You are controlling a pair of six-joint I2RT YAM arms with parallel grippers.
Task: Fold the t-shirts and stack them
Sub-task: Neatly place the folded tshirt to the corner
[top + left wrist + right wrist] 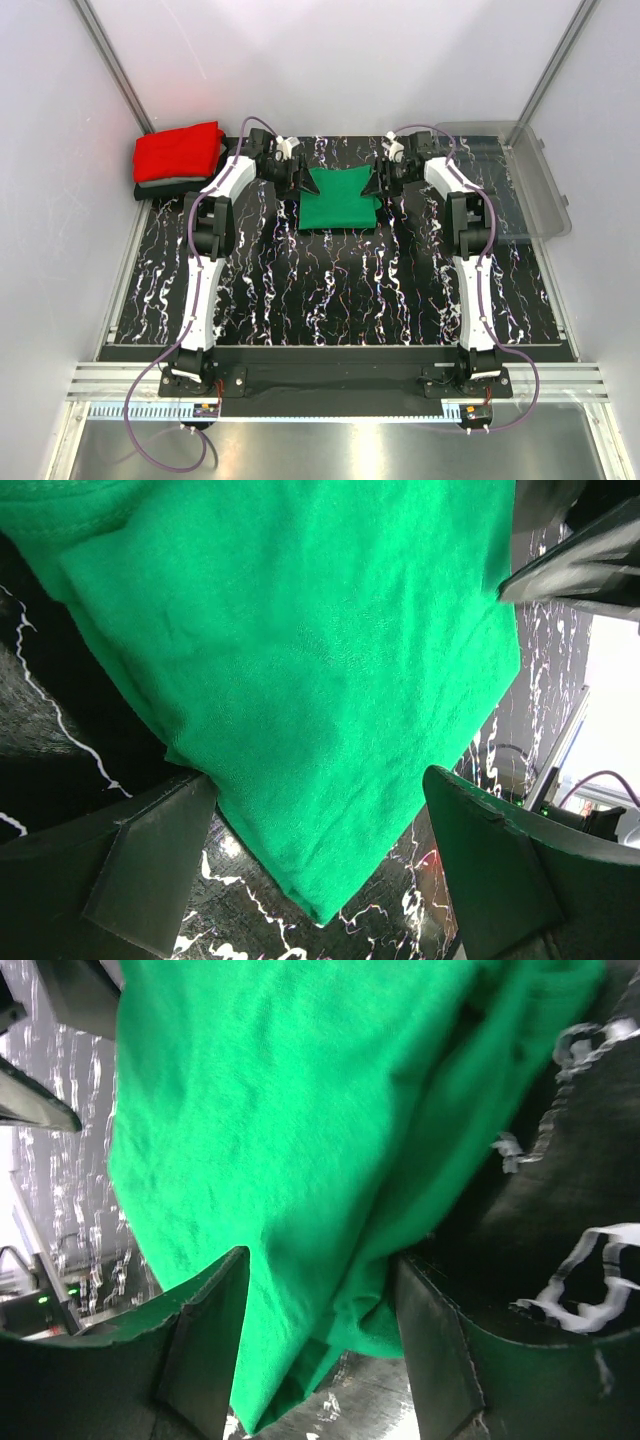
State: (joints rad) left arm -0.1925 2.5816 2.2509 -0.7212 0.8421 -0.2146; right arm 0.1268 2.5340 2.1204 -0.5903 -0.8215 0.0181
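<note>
Green shirt (338, 200): lies folded into a compact pad at the far middle of the desk (330, 290), flat, its near edge fairly square.
Left pincer (297, 175): at the shirt's left edge, fingers spread wide. The wrist view shows cloth under the gap, with nothing pinched.
Right pincer (380, 178): at the shirt's right edge, fingers apart. A thick folded edge lies between them and touches one finger; it looks loose rather than gripped.
Red shirt (178, 152): folded on top of the stack at the far left corner, well apart from the green one, with dark shirts (150, 190) under it.
Bin (530, 180): clear plastic, at the far right edge.
Handling: soft, light cotton with no stiffness. The layers will likely sag and slide apart if lifted by one point. It is not fragile, and the matte cloth should give good friction.
Where to take hold: the two side edges, with each pincer biting through all layers close to the fold line so the pad stays square in transit.
Step, as judged: folding seems done; carrying it to the red stack is left.
Risk: a shallow bite catches the top layer only, and the fold opens.
</note>
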